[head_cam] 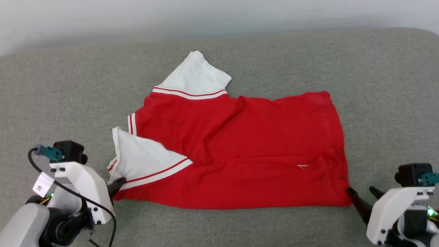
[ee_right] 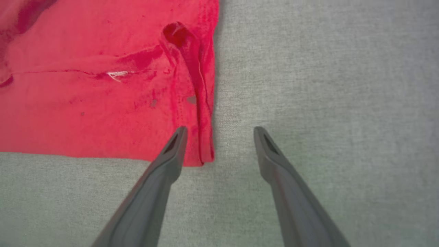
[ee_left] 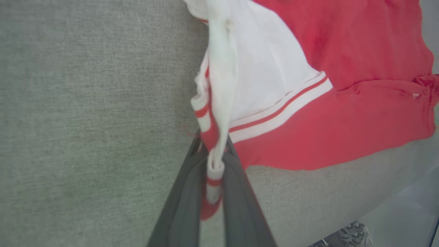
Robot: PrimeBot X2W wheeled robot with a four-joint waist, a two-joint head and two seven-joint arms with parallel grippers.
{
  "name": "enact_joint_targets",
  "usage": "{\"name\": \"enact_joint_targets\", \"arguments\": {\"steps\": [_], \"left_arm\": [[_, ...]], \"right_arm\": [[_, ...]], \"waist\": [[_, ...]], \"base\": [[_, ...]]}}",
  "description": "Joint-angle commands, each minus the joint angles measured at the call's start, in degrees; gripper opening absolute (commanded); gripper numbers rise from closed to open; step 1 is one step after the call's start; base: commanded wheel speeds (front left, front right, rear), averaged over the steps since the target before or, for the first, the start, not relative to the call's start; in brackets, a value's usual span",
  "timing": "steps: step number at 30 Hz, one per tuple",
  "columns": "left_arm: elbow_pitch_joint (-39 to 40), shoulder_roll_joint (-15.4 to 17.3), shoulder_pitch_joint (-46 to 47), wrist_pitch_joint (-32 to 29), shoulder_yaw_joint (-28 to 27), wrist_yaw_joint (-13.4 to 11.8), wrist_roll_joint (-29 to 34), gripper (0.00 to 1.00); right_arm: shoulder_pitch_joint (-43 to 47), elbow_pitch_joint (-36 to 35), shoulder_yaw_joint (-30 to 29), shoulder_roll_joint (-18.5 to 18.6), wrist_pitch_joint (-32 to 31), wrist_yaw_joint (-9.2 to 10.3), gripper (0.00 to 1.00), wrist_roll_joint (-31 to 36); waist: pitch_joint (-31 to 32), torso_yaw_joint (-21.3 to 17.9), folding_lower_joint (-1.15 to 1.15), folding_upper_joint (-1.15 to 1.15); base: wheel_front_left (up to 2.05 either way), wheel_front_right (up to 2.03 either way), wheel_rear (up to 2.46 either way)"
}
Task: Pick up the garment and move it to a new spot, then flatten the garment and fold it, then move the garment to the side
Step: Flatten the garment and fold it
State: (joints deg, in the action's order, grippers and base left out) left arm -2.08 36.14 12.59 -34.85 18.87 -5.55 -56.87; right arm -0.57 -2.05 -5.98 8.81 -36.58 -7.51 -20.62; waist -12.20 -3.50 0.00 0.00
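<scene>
Garment (head_cam: 240,147) lies spread on a grey cushioned surface (head_cam: 68,85), red body running left to right, its near edge doubled over, one white sleeve (head_cam: 195,73) pointing away and the other sleeve (head_cam: 144,161) folded in over the near left corner. Seen from the head, the left gripper (head_cam: 118,181) reaches in low from the lower left and meets that near sleeve at its striped end, while the right gripper (head_cam: 360,189) points up at the near right corner of the cloth. With one arm at each near corner, the pair looks posed to lift or stretch the garment between them.

From the left wrist, the left gripper (ee_left: 212,144) is pinched tight on the striped cuff (ee_left: 205,116), a bunch of red-and-white trim squeezed between the two dark fingers and hanging back past the tips. The sleeve rises from the pinch in a gathered ridge.

From the right wrist, the right gripper (ee_right: 219,130) stands wide apart and holds nothing, straddling the side hem (ee_right: 205,103). One finger (ee_right: 171,154) lies over the red corner, the other (ee_right: 274,161) over bare cushion. Whether either tip touches down or hovers just above cannot be told from this angle. The straddle suggests a grasp on the corner is next.
</scene>
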Motion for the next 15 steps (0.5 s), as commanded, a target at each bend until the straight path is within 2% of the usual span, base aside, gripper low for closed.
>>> {"name": "enact_joint_targets", "arguments": {"steps": [1,6,12,13,14,15], "left_arm": [[0.4,0.4,0.5,0.3,-0.1,-0.2,0.4,0.00],[2.6,0.2,1.3,0.7,0.1,-0.6,1.2,0.00],[3.0,-0.6,1.5,1.4,0.6,0.0,1.4,0.00],[2.8,-0.6,1.5,1.8,0.7,-0.1,1.6,0.00],[2.7,-0.7,1.5,2.0,0.7,0.1,1.7,0.00],[2.3,-1.2,1.1,2.8,0.8,0.4,1.7,0.00]], "right_arm": [[-1.2,0.3,0.2,0.2,-0.4,0.04,1.00,0.0],[-4.8,4.4,3.0,0.9,-1.8,0.03,1.00,0.6],[-6.1,11.5,6.4,0.1,-5.3,-0.04,1.00,-0.9],[-6.3,12.4,6.7,-0.1,-5.5,-0.04,0.40,-1.5],[-6.4,13.1,7.1,-0.2,-5.6,-0.05,0.00,-1.8],[-7.3,13.9,7.4,0.4,-5.2,-0.04,0.00,-2.7]], "waist": [[-0.7,0.5,0.00,0.00],[-2.3,1.2,0.00,0.00],[-3.5,1.9,0.00,0.00],[-3.6,2.0,0.00,0.00],[-3.6,2.0,0.00,0.00],[-3.2,2.0,0.00,0.00]], "base": [[0.00,0.00,0.00],[0.00,0.00,0.00],[0.00,0.00,0.00],[0.00,0.00,0.00],[0.00,0.00,0.00],[0.00,0.00,0.00]]}}
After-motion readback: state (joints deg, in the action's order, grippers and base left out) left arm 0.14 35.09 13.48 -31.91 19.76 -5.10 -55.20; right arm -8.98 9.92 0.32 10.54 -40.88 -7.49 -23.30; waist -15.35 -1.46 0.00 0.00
